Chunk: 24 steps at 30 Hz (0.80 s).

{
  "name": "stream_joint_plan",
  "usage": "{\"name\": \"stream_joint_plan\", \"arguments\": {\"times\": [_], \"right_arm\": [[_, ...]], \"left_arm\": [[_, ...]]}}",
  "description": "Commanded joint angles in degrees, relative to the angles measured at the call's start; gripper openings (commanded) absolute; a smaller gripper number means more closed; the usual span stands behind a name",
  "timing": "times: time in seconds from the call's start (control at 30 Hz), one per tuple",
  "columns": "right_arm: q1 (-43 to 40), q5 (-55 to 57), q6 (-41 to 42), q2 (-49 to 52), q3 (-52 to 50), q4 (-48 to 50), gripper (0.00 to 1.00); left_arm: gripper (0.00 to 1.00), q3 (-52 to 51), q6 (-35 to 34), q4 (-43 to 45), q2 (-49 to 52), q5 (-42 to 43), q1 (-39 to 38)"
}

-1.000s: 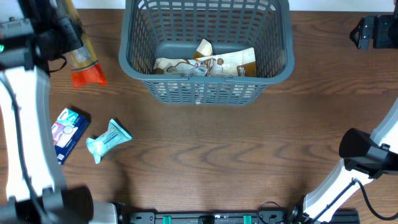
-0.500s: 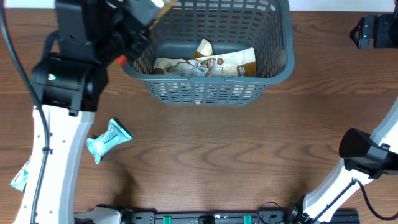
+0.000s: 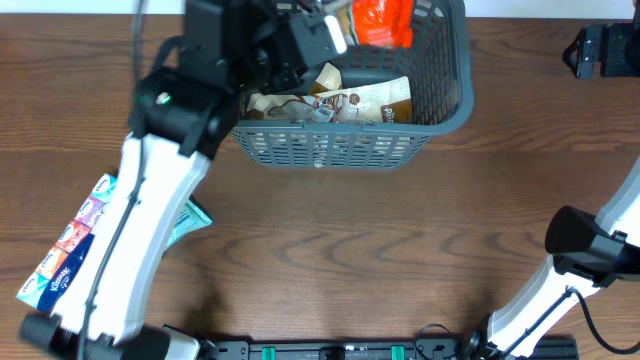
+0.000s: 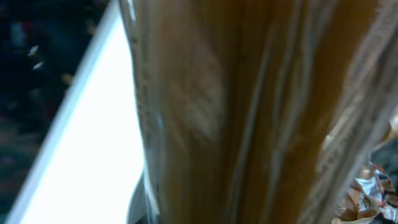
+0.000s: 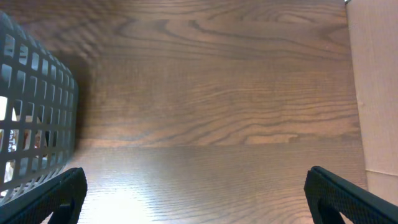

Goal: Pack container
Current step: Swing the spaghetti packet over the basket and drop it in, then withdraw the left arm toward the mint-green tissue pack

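Pack run, mid-transfer; the container (image 3: 330,148) is sitting at the far middle of the table (image 3: 400,250), already holding a few brown and cream snack packets (image 3: 345,100) on its floor; the left gripper (image 3: 325,35) is reaching in over the left rim, carrying a long spaghetti packet (image 3: 385,20) whose orange end is hanging above the basket's far side; the left wrist view is filling with blurred pasta strands, its fingers hidden, so I am judging the pincer clamped on the packet, not yet releasing. Two items are waiting outside: a teal packet (image 3: 197,213) and a blue tissue pack (image 3: 72,240), both on the left, partly behind the arm. The right gripper (image 5: 196,190) is idling beside the basket's right wall, spread wide, holding nothing. Against a second ago: the spaghetti packet was then left of the basket; half a second ago the arm was crossing the left rim; now the packet is over the interior; the basket's contents and the right arm are unchanged.
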Motion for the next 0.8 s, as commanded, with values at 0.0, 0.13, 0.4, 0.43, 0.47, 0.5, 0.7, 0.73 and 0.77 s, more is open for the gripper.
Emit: {"name": "stream_joint_plan", "arguments": {"times": [0.0,0.13,0.4,0.43,0.47,0.5,0.7,0.73,0.77], "right_arm": [[-0.1,-0.6,-0.9,0.0,0.1,-0.3,0.99],[-0.1,-0.7,-0.9,0.0,0.1,-0.5,0.99],[-0.1,-2.4,-0.9,0.0,0.1,-0.8,0.98],[-0.1,-2.4,-0.9,0.0,0.1,-0.8,0.98],[-0.1,-2.4,-0.9,0.0,0.1,-0.9,0.98],[-0.1,-2.4,-0.9,0.0,0.1,-0.9,0.98],[-0.1,-2.4,-0.9,0.0,0.1,-1.1,0.98],[-0.1,-2.4,-0.9,0.0,0.1,-1.1,0.98],[-0.1,-2.4,-0.9,0.0,0.1,-1.1,0.98]], "left_arm": [[0.06,1.8,3.5,1.7,2.7,2.8,0.0],[0.06,1.8,3.5,1.7,8.8,3.0,0.0],[0.14,1.8,3.5,1.7,20.8,2.5,0.0],[0.23,1.8,3.4,1.7,21.7,2.3,0.0],[0.28,1.8,3.0,1.7,22.5,2.1,0.0],[0.29,1.8,2.6,1.7,23.1,2.1,0.0],[0.4,1.8,1.9,1.6,22.1,0.7,0.0],[0.4,1.8,1.7,1.6,21.3,0.1,0.0],[0.41,1.8,1.2,1.6,20.3,-0.5,0.0]]}}
